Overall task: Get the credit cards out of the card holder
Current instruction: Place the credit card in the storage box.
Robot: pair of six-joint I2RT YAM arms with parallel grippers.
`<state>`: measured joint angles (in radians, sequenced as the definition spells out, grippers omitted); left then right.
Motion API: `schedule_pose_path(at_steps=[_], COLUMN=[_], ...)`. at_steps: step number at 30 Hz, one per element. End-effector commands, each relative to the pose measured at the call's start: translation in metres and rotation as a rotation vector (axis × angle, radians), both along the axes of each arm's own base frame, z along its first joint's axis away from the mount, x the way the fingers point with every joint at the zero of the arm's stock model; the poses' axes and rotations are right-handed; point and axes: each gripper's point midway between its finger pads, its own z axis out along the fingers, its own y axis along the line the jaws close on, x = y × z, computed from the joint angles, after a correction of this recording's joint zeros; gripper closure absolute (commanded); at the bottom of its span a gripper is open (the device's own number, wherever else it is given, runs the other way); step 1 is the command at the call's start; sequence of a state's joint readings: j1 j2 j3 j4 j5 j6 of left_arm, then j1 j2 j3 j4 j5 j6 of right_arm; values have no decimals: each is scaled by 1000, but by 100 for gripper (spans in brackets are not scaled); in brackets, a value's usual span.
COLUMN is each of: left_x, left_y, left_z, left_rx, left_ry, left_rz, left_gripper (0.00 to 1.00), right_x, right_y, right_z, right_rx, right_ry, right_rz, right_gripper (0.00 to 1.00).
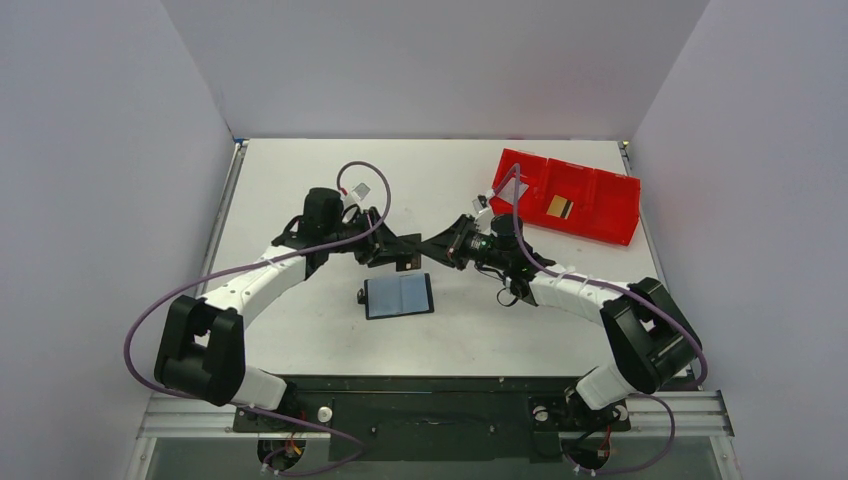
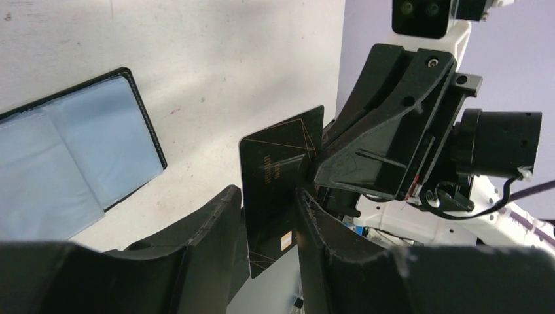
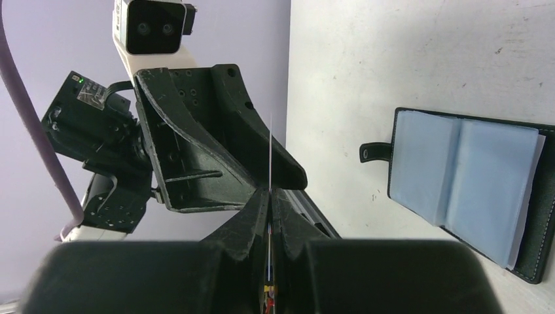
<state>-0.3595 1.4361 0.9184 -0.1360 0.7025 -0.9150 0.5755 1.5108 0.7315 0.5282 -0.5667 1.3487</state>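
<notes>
- My right pincer [image 3: 269,193] is pressed together on the black card [image 3: 270,150], which its own camera shows only as a hair-thin edge.
- The left wrist view shows that card's glossy face with fine gold lines, upright between the spread fingers of my left pincer [image 2: 267,193].
- From above, the card holder [image 1: 398,296] lies open on the desk [image 1: 280,180] just on the near side of both pincers, with bluish clear sleeves and a black rim.
</notes>
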Motion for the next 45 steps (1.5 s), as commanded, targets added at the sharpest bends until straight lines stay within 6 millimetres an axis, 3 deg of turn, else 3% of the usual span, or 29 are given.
schedule_pose_path(at_steps=[1, 5, 8, 10, 12, 20, 25, 31, 45], left_x=[1, -1, -2, -3, -2, 4, 7, 9, 12], left_y=[-8, -12, -14, -15, -16, -21, -23, -22, -21], left_z=[31, 33, 38, 37, 38, 50, 50, 47, 45], left_rx=[-117, -162, -197, -222, -245, -361, -400, -402, -412], left_ry=[-94, -73, -82, -67, -58, -57, -29, -26, -25], left_rz=[-36, -44, -52, -49, -42, -13, 3, 16, 36], left_gripper=[74, 99, 100, 100, 100, 100, 100, 100, 100], right_x=[3, 3, 1, 0, -3, -13, -16, -18, -26], right_y=[1, 0, 0, 2, 5, 9, 6, 2, -6], right_z=[45, 41, 41, 42, 43, 46, 45, 47, 46], right_rx=[87, 72, 66, 67, 73, 135, 159, 167, 164], right_ry=[-108, -111, -119, -126, -129, -125, -114, -115, -117], right_rz=[2, 0, 1, 8, 19, 29, 19, 3, -8], right_gripper=[100, 98, 74, 65, 63, 66, 83, 95, 86])
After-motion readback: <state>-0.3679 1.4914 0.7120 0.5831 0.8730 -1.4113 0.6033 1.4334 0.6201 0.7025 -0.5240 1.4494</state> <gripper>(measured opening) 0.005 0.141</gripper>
